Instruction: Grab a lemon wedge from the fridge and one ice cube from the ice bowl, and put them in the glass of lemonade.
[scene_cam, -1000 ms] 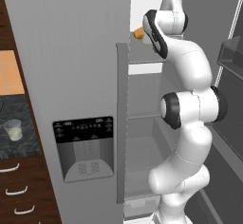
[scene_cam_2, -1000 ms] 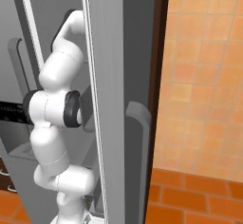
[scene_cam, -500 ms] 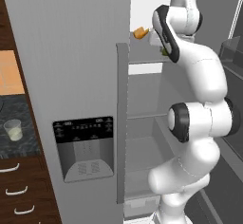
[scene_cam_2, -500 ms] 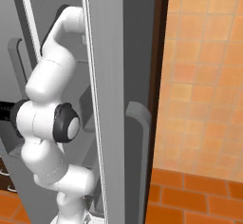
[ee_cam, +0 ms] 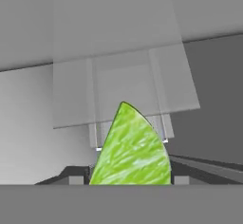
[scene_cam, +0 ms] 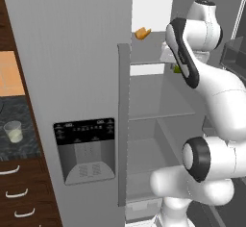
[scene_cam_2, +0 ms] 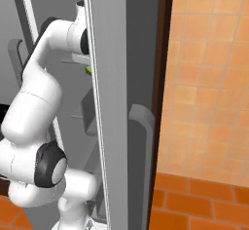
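One lemon wedge (ee_cam: 130, 149) — streaky yellow-green, pointed tip — clamped between the end effector (ee_cam: 129, 179) fingertips.

I am working in a home kitchen, a rendered one. In front of me stands the fridge (scene_cam: 72, 77), tall and grey, with a long vertical handle (scene_cam: 123, 125) and a black dispenser panel (scene_cam: 85, 149) set into its closed door. Its other door is swung open, and I see pale shelves (scene_cam: 158, 101) inside with a small orange item (scene_cam: 142, 32) on an upper one. To my left a dark speckled countertop (scene_cam: 19, 144) carries the glass of lemonade (scene_cam: 13, 131), above dark wooden drawers (scene_cam: 19, 192) with curved pale pulls. On my right, warm orange tiles cover the wall (scene_cam_2: 209, 78) and the floor (scene_cam_2: 194, 204).
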{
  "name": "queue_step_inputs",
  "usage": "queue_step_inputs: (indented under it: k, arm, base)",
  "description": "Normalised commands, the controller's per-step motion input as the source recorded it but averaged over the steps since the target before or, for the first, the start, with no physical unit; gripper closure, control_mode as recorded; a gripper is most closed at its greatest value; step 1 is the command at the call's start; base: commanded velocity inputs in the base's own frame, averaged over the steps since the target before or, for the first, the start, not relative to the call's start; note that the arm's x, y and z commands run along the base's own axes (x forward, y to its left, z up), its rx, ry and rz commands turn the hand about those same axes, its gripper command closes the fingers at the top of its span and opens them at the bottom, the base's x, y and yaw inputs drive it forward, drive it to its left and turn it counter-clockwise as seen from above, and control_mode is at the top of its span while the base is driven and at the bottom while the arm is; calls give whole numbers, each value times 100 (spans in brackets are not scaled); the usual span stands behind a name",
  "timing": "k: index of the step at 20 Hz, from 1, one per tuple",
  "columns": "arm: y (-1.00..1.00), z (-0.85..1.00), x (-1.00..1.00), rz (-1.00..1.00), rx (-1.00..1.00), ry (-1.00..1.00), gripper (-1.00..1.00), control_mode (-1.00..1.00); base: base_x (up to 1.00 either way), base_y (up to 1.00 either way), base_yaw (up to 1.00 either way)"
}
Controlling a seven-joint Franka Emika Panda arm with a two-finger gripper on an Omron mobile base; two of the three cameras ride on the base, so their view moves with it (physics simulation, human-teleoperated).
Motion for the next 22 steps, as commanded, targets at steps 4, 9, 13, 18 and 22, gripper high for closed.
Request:
queue_step_inputs:
  k: [4, 9, 13, 18, 22]
  arm:
    - [25, -56, -91, 14, 0, 0, 100, -100]
    - [25, -57, -96, 13, -4, 0, 100, -100]
    - [9, -49, -85, 13, -3, 8, 100, -100]
    - [15, -60, -66, 13, -5, 13, 100, -100]
    - [13, -48, -49, 11, -3, 9, 100, -100]
  base:
    - [0, 0, 0]
    - [0, 0, 0]
    - [0, 0, 0]
    - [0, 0, 0]
    - [0, 0, 0]
